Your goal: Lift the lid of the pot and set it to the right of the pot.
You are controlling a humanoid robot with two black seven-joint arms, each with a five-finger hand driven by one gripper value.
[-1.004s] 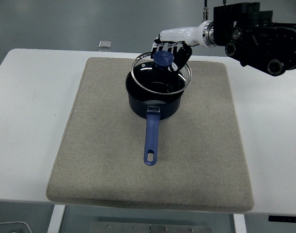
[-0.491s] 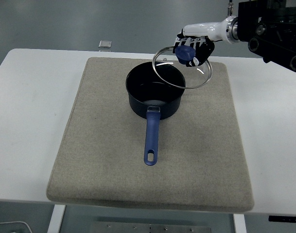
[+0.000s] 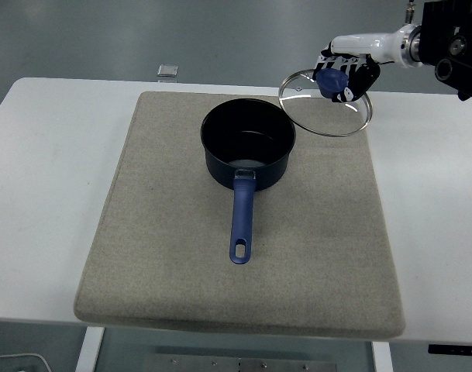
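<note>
Above the far right corner of the grey mat (image 3: 181, 263), the right robot hand (image 3: 346, 75) holds the glass pot lid (image 3: 325, 103) by its blue knob (image 3: 330, 80), fingers curled round the knob from behind. The lid hangs in the air, tilted so its top faces the camera and its lower rim dips toward the mat. It lies up and to the right of the pot (image 3: 247, 153), its left rim just past the pot's right wall as seen from the head view, no part of it touching the pot.

What matters for the coming move is that the lid is already clear of the pot's mouth on the right side, with open mat below and to the right of it. The pot's blue handle (image 3: 241, 222) points toward the near edge of the table (image 3: 49, 194), well away from that landing spot, so it poses no obstacle. The remaining step seems to be a lowering and levelling of the lid onto the mat beside the pot.

Compared with half a second ago, the lid has travelled rightward: then its rim overlapped the pot's far right edge, now it sits clear. The arm has drawn back toward the right edge too. The pot has not shifted. The left arm is out of view.
</note>
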